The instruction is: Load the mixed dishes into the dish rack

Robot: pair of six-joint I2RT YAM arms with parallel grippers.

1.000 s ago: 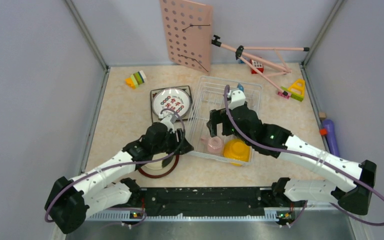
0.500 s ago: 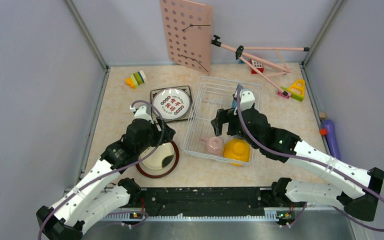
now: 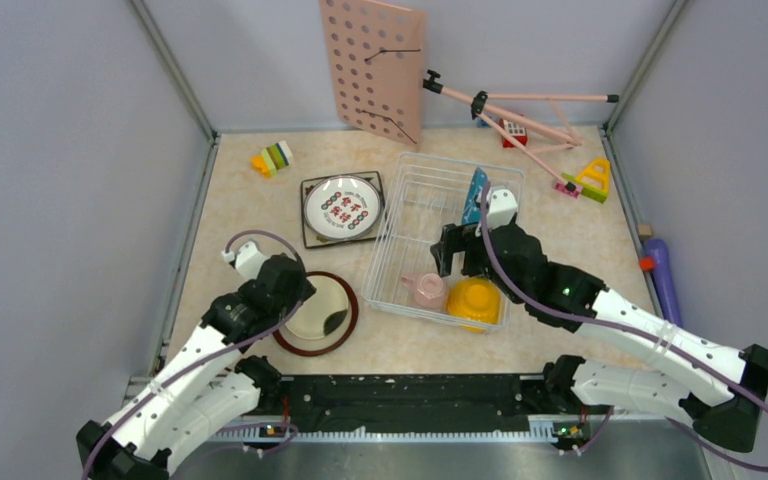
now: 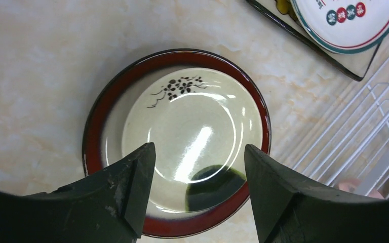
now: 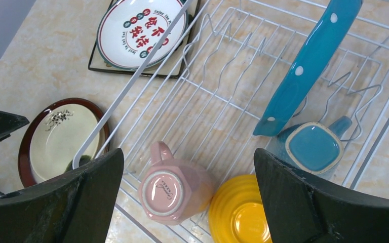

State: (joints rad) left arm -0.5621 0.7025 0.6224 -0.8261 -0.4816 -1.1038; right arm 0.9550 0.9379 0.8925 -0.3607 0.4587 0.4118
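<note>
While both arms hang over the marbled beige table (image 3: 250, 220), eight dishes show: five plates, one bowl, one cup and one mug. The large rectangular white wire dish rack (image 3: 412, 196) holds four of them. The glossy pink cup (image 5: 174, 190) sits upside down along its near side, and the ribbed yellow bowl (image 5: 238, 215) is just beside it on the right, also upside down. The blue polka-dot plate (image 5: 309, 63) stands tilted on edge among the wire prongs. The squarish blue-grey mug (image 5: 311, 147) sits at its foot.

Left of the rack lie two stacks of two plates each. The round white plate with red characters (image 3: 342, 206) lies on the dark-rimmed square floral plate (image 3: 310, 238). Nearer the arms, the smooth cream plate (image 4: 182, 131), painted with a dark sprig, rests inside the round brown-rimmed plate (image 4: 93, 136).

The left gripper (image 4: 197, 152) hovers over the cream plate, its black fingers spread apart with nothing between them. The right gripper (image 5: 188, 154) hangs above the pink cup, its fingers very wide and empty.
</note>
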